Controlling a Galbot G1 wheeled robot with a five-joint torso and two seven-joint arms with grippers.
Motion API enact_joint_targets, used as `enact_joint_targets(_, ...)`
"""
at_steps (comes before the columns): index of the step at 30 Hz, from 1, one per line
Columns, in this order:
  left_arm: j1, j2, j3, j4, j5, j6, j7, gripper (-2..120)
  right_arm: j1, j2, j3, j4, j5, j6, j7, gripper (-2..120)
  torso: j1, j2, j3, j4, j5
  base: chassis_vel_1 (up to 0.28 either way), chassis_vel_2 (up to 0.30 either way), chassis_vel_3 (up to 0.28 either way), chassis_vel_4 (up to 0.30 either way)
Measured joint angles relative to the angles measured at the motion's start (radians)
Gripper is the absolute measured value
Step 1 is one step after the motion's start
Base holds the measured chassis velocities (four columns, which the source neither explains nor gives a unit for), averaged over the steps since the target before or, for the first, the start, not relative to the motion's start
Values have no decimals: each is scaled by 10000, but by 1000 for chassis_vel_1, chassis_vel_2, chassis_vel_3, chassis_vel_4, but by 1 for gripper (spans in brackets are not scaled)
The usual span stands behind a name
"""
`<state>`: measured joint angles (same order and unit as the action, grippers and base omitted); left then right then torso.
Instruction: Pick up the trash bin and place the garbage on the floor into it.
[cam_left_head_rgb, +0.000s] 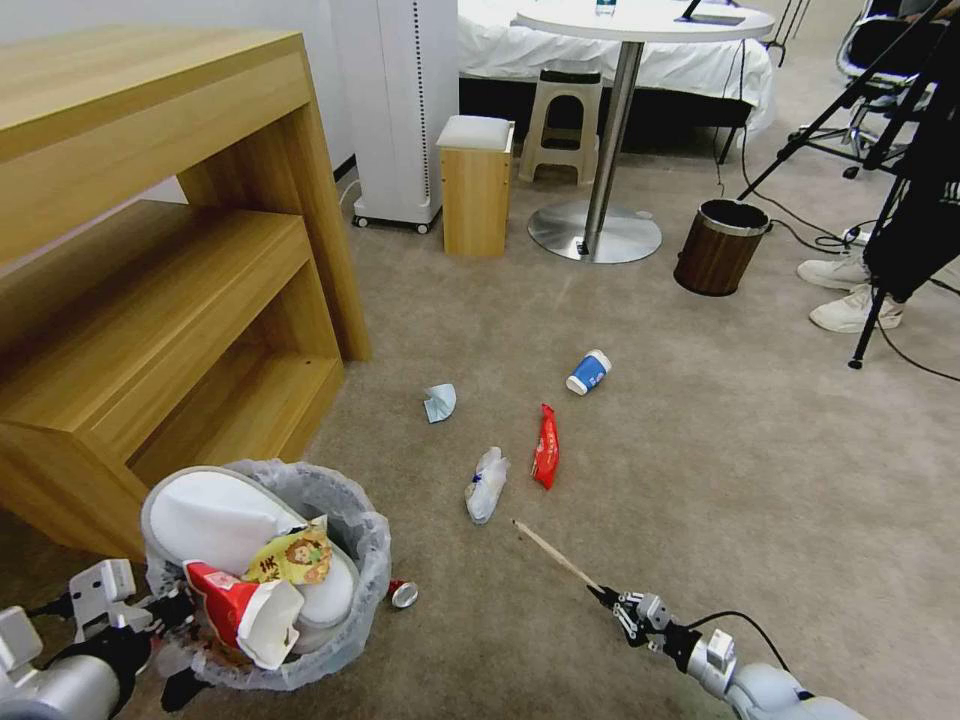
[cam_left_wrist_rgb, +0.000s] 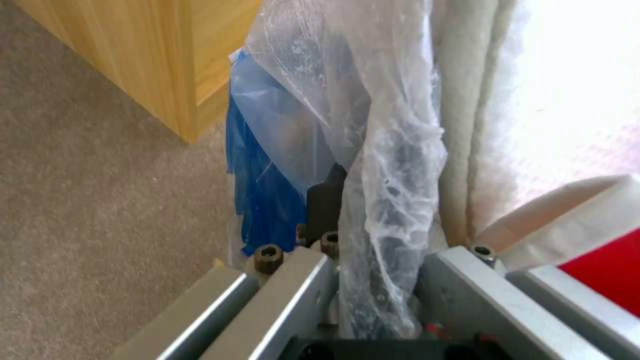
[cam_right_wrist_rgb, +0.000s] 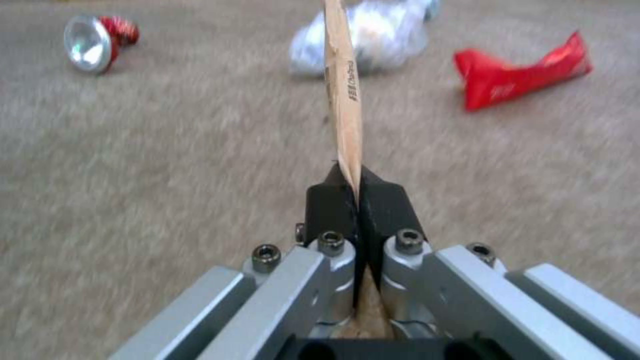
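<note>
The floor (cam_left_head_rgb: 700, 480) was beige short-pile carpet, with a wooden shelf unit (cam_left_head_rgb: 170, 270) at the left and a round pedestal table (cam_left_head_rgb: 620, 120), two stools and a wood-grain bin (cam_left_head_rgb: 720, 245) farther back. The left gripper (cam_left_head_rgb: 165, 625) clamped the bag-lined rim of the trash bin (cam_left_head_rgb: 330, 640), which held a white slipper (cam_left_head_rgb: 215, 520) and a red-white carton (cam_left_head_rgb: 245, 610); whether the bin stood on the carpet was unclear. The right gripper (cam_left_head_rgb: 607, 597) was clenched on a wooden stick (cam_left_head_rgb: 555, 555). A red can (cam_left_head_rgb: 402, 594), crumpled plastic bag, red wrapper (cam_left_head_rgb: 545, 447), blue cup (cam_left_head_rgb: 588, 372) and tissue (cam_left_head_rgb: 438, 402) lay scattered.
</note>
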<state>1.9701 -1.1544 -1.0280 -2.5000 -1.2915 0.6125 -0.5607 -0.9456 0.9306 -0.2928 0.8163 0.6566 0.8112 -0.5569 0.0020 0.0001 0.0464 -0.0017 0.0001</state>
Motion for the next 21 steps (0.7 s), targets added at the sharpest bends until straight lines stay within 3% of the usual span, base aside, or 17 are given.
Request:
enact_joint_targets(12,-128,249,579,0,28,151,-125,0,247,-978,266,1659,1021,3,-37,0,0,0,0,0,0,0,0,0,0)
enact_joint_targets(21,-593,624,1483,164,137,260,-287,0,299,-2091,532,4107,1395,3,429,0,0,-1,0,-1,-2,0,0,0,0)
